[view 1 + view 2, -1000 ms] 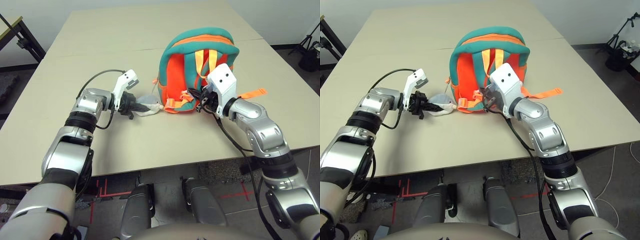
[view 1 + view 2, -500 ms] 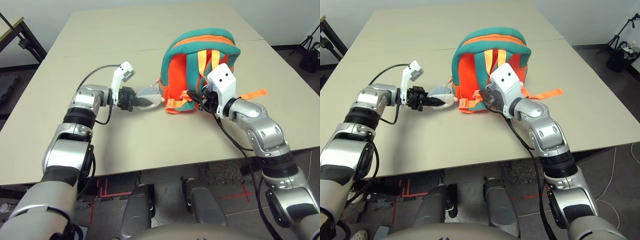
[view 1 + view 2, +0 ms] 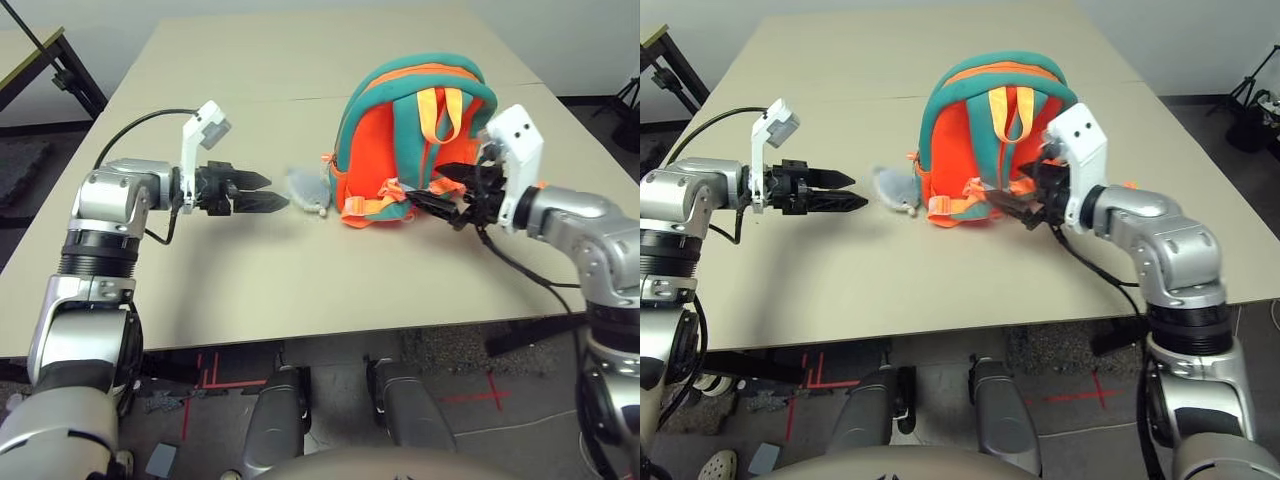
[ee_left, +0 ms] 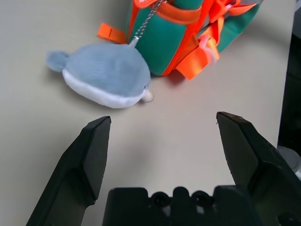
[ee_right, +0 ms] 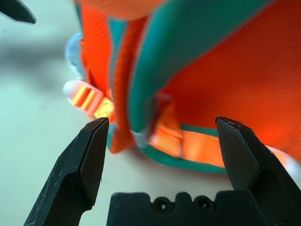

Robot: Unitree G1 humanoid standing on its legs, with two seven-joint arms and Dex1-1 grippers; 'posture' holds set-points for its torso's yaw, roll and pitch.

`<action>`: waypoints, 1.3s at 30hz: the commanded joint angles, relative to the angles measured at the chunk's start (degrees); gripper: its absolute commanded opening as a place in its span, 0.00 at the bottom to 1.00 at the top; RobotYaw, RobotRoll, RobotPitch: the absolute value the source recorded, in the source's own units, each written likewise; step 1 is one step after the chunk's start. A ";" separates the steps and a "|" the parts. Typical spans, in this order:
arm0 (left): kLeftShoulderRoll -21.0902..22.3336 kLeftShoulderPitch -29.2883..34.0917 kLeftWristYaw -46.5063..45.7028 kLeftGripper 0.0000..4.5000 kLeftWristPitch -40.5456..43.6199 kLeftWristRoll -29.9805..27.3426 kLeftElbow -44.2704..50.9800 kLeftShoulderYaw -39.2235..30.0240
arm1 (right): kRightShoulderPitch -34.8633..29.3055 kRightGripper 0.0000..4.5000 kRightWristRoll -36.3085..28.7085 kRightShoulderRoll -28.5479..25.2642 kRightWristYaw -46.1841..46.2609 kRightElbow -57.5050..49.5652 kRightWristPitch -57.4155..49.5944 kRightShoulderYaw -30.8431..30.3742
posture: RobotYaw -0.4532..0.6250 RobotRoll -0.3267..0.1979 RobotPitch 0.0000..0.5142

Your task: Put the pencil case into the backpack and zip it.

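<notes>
The backpack (image 3: pixel 415 140) stands upright mid-table: soft, light, likely to slump, so take it by a strap or the top loop. Your left gripper (image 3: pixel 262 192) and right gripper (image 3: pixel 437 195) both gape wide, empty, flanking it. Plush toy (image 4: pixel 106 74) dangles beside. Open table (image 3: pixel 250 60) behind; the near edge is close.

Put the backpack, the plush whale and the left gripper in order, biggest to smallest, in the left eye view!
1. The backpack, easily the biggest.
2. The left gripper.
3. The plush whale, the smallest.
</notes>
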State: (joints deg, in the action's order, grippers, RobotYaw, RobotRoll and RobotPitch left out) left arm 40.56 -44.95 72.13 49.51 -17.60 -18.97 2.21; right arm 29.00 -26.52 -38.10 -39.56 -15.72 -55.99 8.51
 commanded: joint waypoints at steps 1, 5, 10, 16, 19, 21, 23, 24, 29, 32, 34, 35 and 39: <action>1.51 1.64 -2.16 1.00 0.63 -1.43 0.46 -2.43 | -1.05 0.99 0.18 -1.16 2.22 2.45 1.24 4.40 | 0.26 0.62 0.28; 1.47 4.00 -6.14 1.00 -0.54 -2.48 0.63 -6.70 | -3.50 0.99 3.57 0.95 8.66 6.15 6.42 8.09 | 0.26 0.62 0.29; -0.06 8.05 -12.91 1.00 -4.31 -3.58 0.94 -12.67 | -6.06 0.99 7.31 4.12 15.58 11.07 15.14 11.23 | 0.27 0.62 0.31; -3.28 12.83 -23.37 1.00 -14.16 -3.48 -0.44 -20.62 | -6.00 0.99 9.34 6.31 20.37 19.42 26.83 14.56 | 0.29 0.62 0.33; -5.09 13.94 -29.20 1.00 -21.03 -3.05 -3.54 -24.32 | -6.01 0.99 9.74 6.72 21.35 22.90 32.49 15.26 | 0.30 0.62 0.33; -5.81 14.46 -32.33 1.00 -24.45 -2.69 -5.58 -25.75 | -6.11 0.99 9.59 7.00 21.66 25.17 35.94 15.86 | 0.31 0.62 0.34; -6.36 14.69 -34.86 1.00 -27.87 -2.31 -7.46 -26.64 | -6.10 0.99 9.61 7.04 21.52 27.61 38.95 16.30 | 0.31 0.62 0.35; -6.52 14.79 -36.12 1.00 -29.23 -2.27 -8.35 -27.21 | -6.21 0.99 9.56 7.12 21.56 28.60 40.26 16.57 | 0.31 0.62 0.35; -6.74 15.53 -42.20 1.00 -34.50 -2.25 -12.70 -29.29 | -5.70 0.99 8.73 7.83 23.33 33.07 45.06 18.57 | 0.31 0.62 0.38; -6.91 16.16 -43.95 1.00 -35.85 -2.68 -13.58 -29.83 | -5.50 0.99 8.77 7.69 23.63 34.72 46.66 18.79 | 0.30 0.62 0.38; -6.76 16.71 -44.23 1.00 -36.47 -2.84 -14.12 -29.75 | -5.59 0.99 8.78 7.55 23.71 35.23 47.32 18.76 | 0.30 0.62 0.38; -6.70 16.87 -44.39 1.00 -36.93 -2.78 -14.69 -29.69 | -5.66 0.99 8.77 7.50 23.72 35.38 47.57 18.73 | 0.30 0.62 0.38; -7.10 16.90 -46.15 1.00 -38.63 -2.83 -16.26 -29.91 | -5.93 0.99 8.89 7.28 23.68 36.03 48.22 18.67 | 0.31 0.62 0.38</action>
State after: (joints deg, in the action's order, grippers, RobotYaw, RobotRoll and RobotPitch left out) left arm 33.88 -28.62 26.90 11.84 -20.29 -34.20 -26.96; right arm 23.54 -17.16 -30.70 -16.10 19.03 -8.56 26.30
